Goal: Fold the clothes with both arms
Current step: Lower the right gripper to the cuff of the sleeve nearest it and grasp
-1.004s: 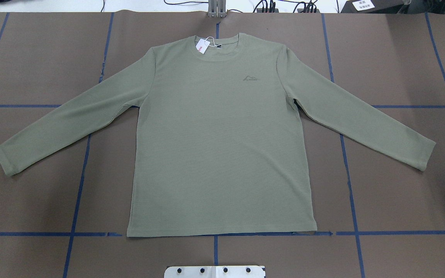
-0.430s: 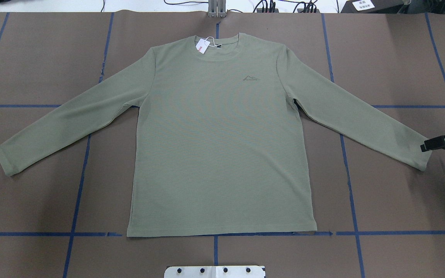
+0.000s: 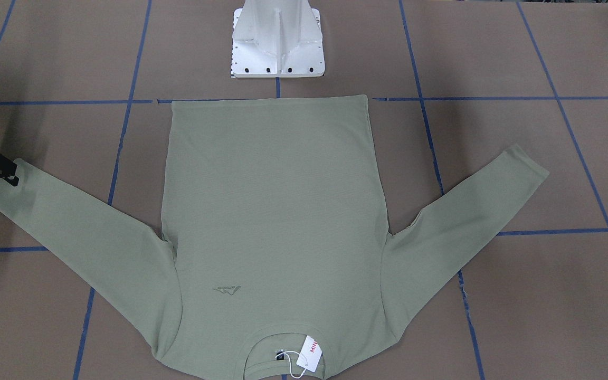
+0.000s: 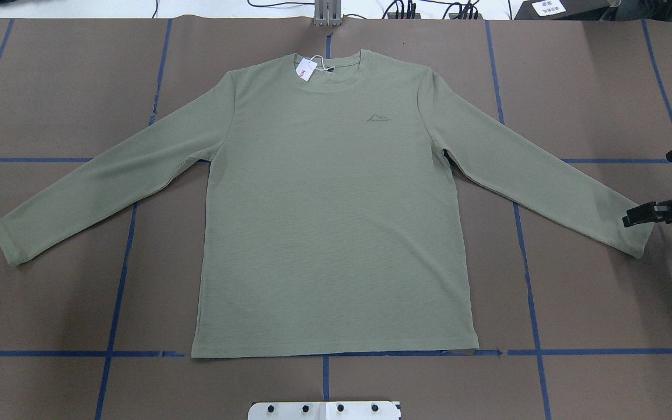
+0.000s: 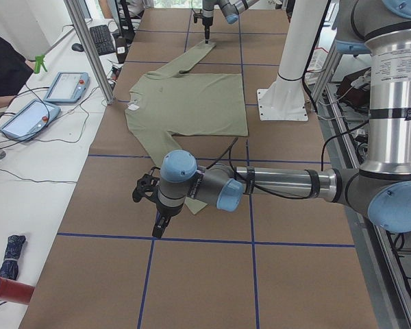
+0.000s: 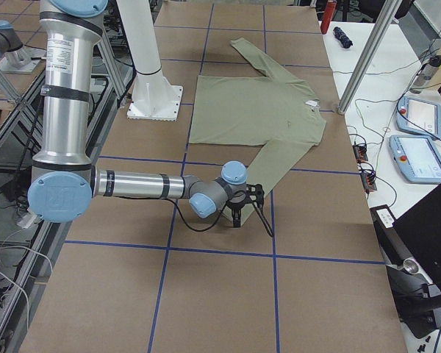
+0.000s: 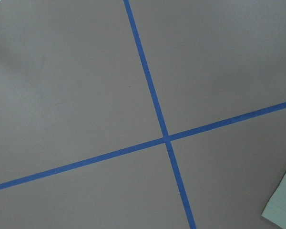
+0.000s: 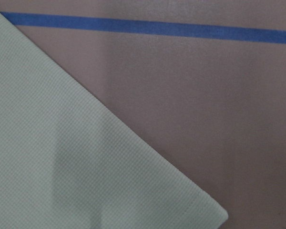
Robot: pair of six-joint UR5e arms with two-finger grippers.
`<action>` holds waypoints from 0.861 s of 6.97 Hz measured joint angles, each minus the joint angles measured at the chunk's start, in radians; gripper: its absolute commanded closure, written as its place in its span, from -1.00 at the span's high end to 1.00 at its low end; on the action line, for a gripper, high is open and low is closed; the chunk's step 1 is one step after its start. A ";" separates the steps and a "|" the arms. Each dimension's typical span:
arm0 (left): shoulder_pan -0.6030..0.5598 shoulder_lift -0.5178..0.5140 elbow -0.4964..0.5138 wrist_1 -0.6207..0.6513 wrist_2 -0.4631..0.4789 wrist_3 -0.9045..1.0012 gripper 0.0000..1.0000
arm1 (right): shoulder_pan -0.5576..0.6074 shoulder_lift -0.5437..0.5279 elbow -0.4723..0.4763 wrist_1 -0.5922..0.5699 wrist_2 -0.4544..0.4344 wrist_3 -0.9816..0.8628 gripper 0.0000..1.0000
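The green shirt [image 4: 336, 221] lies flat and face up on the brown tabletop [image 4: 592, 291], collar toward the top of the overhead frame, both sleeves spread out and down. A white hang tag [image 4: 304, 72] sits at the collar. At the right edge of that frame the right gripper [image 4: 642, 214] is over the cuff of the sleeve; I cannot tell whether its jaws are apart, or whether it touches the cloth. In the left-side view the left gripper [image 5: 156, 209] hangs well above the table near the other cuff, over blue tape lines [image 4: 117, 280]; its jaws I cannot make out either.
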 measured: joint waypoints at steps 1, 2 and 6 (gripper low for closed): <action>0.000 0.000 0.000 0.000 0.000 0.000 1.00 | -0.001 0.001 -0.006 0.000 0.009 0.000 1.00; 0.000 -0.001 -0.001 0.000 0.000 -0.001 1.00 | -0.002 -0.002 -0.007 0.001 0.024 0.000 1.00; 0.000 0.000 -0.002 0.000 0.000 -0.002 1.00 | -0.005 -0.012 -0.004 -0.002 0.055 0.002 -0.57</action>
